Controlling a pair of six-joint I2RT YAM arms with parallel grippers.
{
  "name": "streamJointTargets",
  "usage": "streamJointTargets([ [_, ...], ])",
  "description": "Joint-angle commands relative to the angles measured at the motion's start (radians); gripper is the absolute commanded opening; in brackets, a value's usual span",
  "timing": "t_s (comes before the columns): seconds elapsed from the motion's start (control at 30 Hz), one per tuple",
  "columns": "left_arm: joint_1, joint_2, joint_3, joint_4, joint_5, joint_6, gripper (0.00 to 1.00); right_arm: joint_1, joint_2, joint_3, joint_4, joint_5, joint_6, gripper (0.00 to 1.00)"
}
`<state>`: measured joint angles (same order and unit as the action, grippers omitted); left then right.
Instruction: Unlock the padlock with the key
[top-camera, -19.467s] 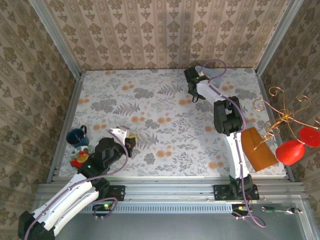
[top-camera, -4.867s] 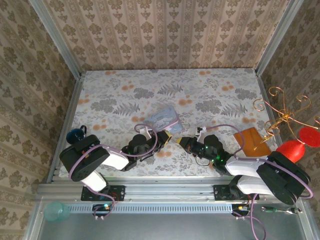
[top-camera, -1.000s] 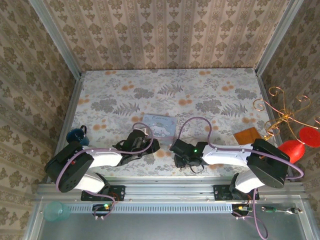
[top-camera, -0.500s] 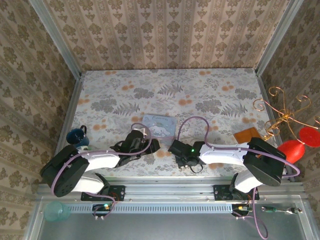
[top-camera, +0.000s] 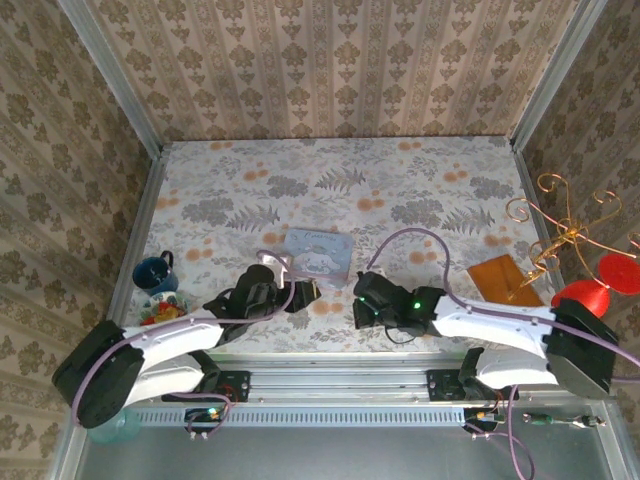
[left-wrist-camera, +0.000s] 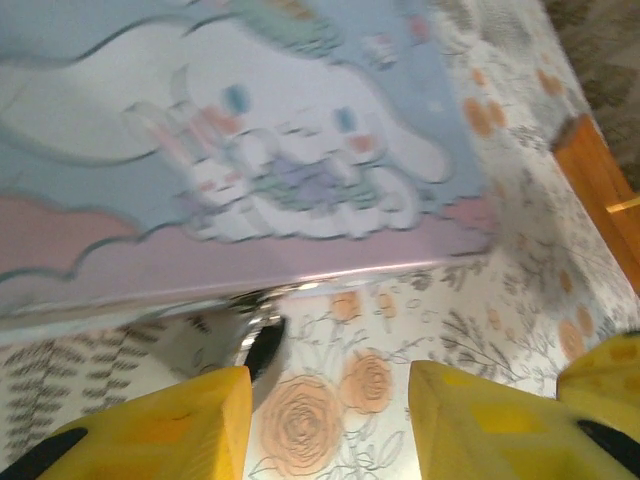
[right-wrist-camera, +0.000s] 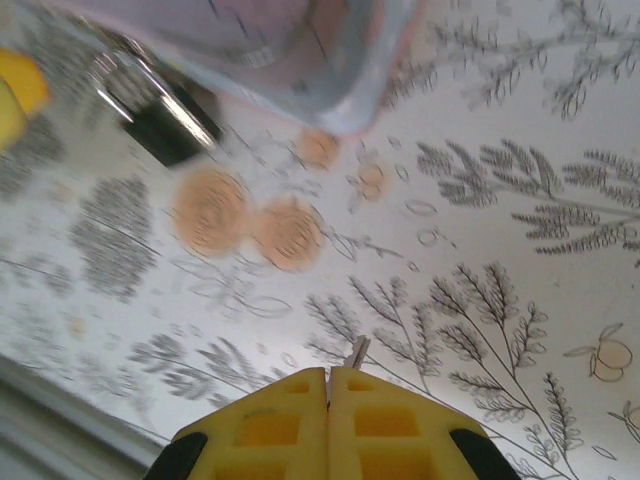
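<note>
The black padlock with its shiny shackle lies on the flowered table against the front edge of the pale blue picture tin. In the left wrist view the padlock sits just ahead of my left finger. My left gripper is open, with bare tabletop between its yellow fingers. My right gripper is shut, and a thin metal tip of the key sticks out from between its pads. In the top view the left gripper and right gripper face each other just below the tin.
An orange-brown board lies at the right, beside a gold wire stand and red shapes. A dark blue mug stands at the left edge. Patterned walls close the back and sides.
The left arm's elbow has swung down and to the left and the right arm's elbow out to the right. Both grippers stay low by the tin's front edge.
</note>
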<state>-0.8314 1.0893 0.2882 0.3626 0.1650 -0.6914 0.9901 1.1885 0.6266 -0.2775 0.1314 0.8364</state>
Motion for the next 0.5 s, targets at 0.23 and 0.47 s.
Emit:
streamJointTargets([
  [0.23, -0.230, -0.176, -0.071, 0.215, -0.078, 0.489, 0.39, -0.022, -0.169, 0.006, 0.201, -0.029, 0.158, 0.00],
  [0.47, -0.269, -0.197, -0.122, 0.402, -0.059, 0.693, 0.39, 0.002, -0.194, 0.025, 0.286, -0.086, 0.190, 0.00],
])
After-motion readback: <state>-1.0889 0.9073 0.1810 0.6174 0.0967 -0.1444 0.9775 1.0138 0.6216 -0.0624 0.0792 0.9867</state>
